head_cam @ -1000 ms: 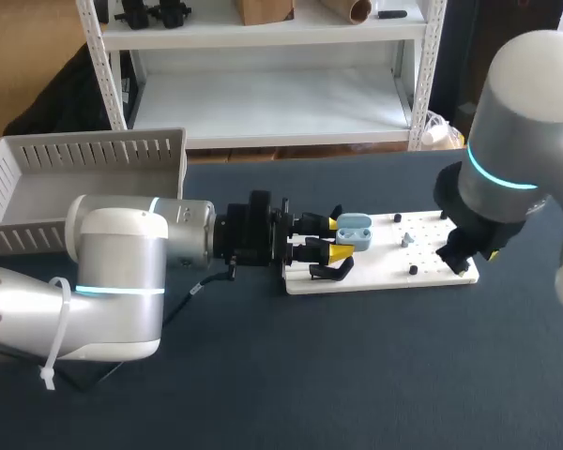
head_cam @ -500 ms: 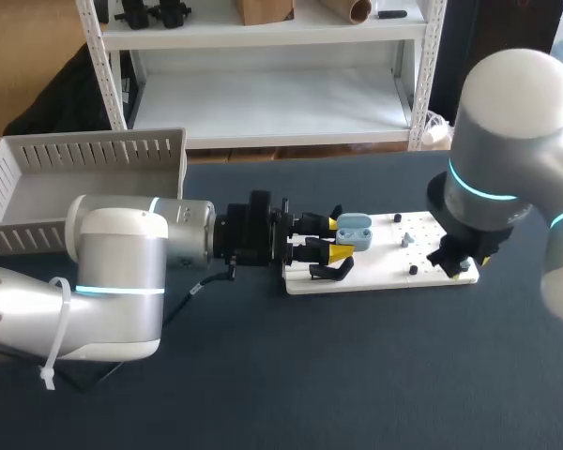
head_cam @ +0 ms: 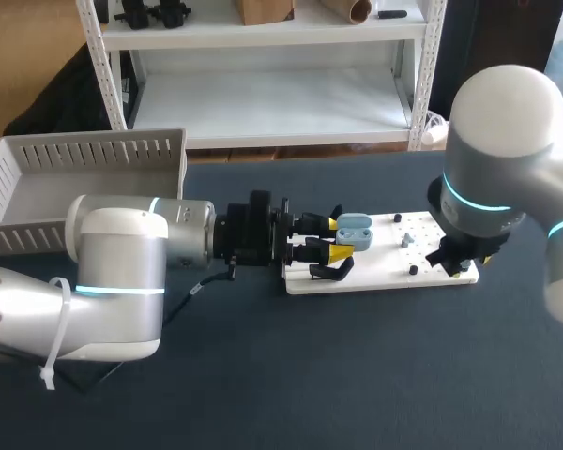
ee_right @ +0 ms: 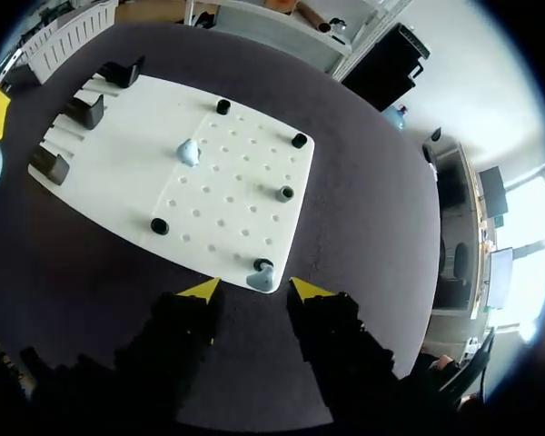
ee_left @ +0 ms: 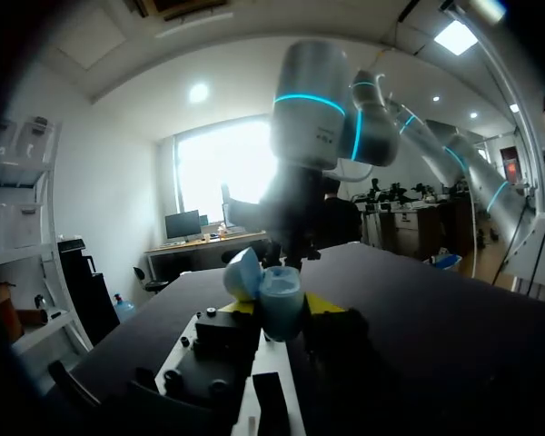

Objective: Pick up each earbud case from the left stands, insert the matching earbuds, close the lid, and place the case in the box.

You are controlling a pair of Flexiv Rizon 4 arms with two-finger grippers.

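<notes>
A light blue earbud case (head_cam: 354, 232) with its lid up hangs over the left end of the white board (head_cam: 380, 279), and my left gripper (head_cam: 335, 238) is shut on it. The left wrist view has the case (ee_left: 278, 305) between the yellow tips, its lid (ee_left: 242, 272) tilted back. My right gripper (ee_right: 254, 289) hovers open over the board's right corner (ee_right: 254, 227). One pale blue earbud (ee_right: 262, 273) sits just ahead of its fingertips, untouched. A second earbud (ee_right: 189, 152) lies mid-board. In the head view the right gripper (head_cam: 456, 263) is mostly hidden under its wrist.
Black stands (ee_right: 84, 111) line the board's left end and small black pegs (ee_right: 160, 226) dot its holed half. A grey slotted box (head_cam: 84, 150) stands at the table's back left. Dark bare tabletop (head_cam: 357, 375) lies in front of the board.
My right arm has swung left and lowered over the board's right corner, its jaws narrowing slightly. The left arm and the case have not moved.
</notes>
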